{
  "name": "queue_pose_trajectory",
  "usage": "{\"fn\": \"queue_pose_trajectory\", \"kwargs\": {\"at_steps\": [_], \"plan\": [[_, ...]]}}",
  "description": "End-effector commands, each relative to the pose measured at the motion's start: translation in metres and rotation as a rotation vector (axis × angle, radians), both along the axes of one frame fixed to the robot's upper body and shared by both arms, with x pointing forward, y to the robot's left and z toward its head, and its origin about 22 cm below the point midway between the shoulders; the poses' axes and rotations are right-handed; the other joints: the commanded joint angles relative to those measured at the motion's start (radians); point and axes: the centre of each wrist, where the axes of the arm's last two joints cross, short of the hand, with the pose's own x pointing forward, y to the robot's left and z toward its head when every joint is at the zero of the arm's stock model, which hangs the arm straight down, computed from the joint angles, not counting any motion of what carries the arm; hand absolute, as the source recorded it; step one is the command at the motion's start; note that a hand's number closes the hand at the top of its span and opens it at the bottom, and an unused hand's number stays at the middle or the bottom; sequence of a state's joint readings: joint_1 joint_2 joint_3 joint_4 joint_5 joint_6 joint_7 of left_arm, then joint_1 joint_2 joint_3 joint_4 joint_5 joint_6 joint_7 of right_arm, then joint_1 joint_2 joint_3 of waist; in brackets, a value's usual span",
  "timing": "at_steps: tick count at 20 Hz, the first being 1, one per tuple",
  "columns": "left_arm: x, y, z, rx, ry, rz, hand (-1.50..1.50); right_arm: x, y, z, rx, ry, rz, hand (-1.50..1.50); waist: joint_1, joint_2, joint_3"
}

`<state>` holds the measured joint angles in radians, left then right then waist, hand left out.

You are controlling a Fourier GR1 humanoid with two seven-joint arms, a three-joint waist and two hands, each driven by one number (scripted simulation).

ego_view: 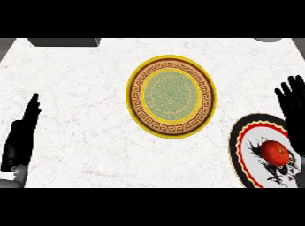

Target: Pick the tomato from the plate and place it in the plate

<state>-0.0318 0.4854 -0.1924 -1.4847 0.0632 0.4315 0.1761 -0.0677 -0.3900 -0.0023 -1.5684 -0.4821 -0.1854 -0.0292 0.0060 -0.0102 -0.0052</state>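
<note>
Tomato [275, 152] sits on black-rimmed plate [241, 152]; right hand [301, 115] fingers straight, spread, just beside it; left hand [23, 134] flat, fingers together; yellow plate [172, 96] apart

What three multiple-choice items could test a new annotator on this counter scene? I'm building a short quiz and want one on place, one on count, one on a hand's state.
1. Where does the round red tomato lie?
A. On the white plate with the red and black rim
B. On the round yellow and brown patterned plate
C. On the bare white marble counter

2. How many plates are on the counter?
A. One
B. Two
C. Three

3. What is the state of the black right hand?
A. Curled round the tomato
B. Open, fingers straight
C. Flat on the yellow plate

Answers:
1. A, since the tomato sits on the white plate at the lower right.
2. B, since only the yellow plate and the white plate show.
3. B, since its fingers are straight beside the white plate and hold nothing.
</note>
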Motion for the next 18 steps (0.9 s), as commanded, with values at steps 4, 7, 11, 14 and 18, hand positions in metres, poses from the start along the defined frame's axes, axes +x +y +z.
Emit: {"fn": "queue_pose_trajectory", "kwargs": {"at_steps": [4,7,11,14,18], "plan": [[0.026,-0.031,0.054,-0.049,-0.262,-0.247,0.0,0.022,0.04,0.041,-0.066,-0.18,0.338,1.5,0.003,0.008,0.005],[0.031,-0.04,0.067,-0.074,-0.278,-0.306,0.0,0.02,-0.008,0.049,-0.671,-0.025,0.225,1.5,-0.019,0.011,-0.038],[0.043,-0.034,0.094,-0.147,-0.324,-0.39,0.0,-0.006,0.062,-0.023,-0.586,0.045,0.111,1.5,-0.013,0.01,0.003],[0.051,-0.025,0.093,-0.163,-0.331,-0.373,0.0,-0.01,0.107,-0.041,-0.318,-0.043,0.026,-1.5,-0.013,0.014,0.006],[0.049,-0.02,0.101,-0.159,-0.329,-0.392,0.0,-0.029,0.096,-0.047,-0.237,-0.167,-0.044,-1.5,-0.015,0.009,0.006]]}}
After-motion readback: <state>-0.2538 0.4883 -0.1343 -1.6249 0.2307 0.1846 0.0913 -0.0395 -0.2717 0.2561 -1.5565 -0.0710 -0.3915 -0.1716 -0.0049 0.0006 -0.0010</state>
